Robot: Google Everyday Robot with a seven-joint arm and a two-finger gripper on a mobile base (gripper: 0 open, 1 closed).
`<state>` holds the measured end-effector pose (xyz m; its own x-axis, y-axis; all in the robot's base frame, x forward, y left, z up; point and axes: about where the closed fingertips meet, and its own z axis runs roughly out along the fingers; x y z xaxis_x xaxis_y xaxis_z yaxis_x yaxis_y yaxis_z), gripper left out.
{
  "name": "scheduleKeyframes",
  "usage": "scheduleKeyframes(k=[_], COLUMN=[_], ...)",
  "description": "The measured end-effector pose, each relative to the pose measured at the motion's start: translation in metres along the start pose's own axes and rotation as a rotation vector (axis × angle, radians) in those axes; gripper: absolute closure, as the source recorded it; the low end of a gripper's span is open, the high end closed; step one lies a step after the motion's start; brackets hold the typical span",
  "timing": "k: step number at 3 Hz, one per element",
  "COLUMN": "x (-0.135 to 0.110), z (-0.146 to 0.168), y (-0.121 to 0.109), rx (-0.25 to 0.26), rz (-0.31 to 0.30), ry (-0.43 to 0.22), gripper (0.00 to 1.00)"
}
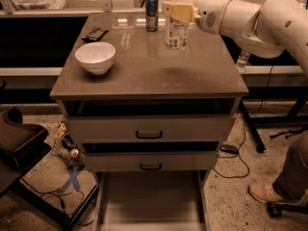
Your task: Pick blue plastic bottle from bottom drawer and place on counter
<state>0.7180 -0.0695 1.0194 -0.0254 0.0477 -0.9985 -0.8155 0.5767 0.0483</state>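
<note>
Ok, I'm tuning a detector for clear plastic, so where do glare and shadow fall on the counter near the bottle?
Camera view: glare streaks lie on the counter along its far edge, left of the drink can; a soft shadow patch sits in front of the blue plastic bottle, which the gripper holds by its upper part; the bottom drawer lies in dim light.

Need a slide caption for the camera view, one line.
Gripper at the upright blue plastic bottle at the counter rear, beside a drink can; bottom drawer open below.
</note>
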Motion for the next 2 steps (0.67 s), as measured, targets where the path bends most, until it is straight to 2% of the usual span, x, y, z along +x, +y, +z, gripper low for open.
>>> scheduleKeyframes(k=[1, 2], x=[0.005, 0.025], z=[0.013, 0.013], y=[-0.033, -0.055], rx=[0.031, 0.057], rz=[0.080, 0.151], ry=[-0.015, -0.037], gripper=[1.00, 1.00])
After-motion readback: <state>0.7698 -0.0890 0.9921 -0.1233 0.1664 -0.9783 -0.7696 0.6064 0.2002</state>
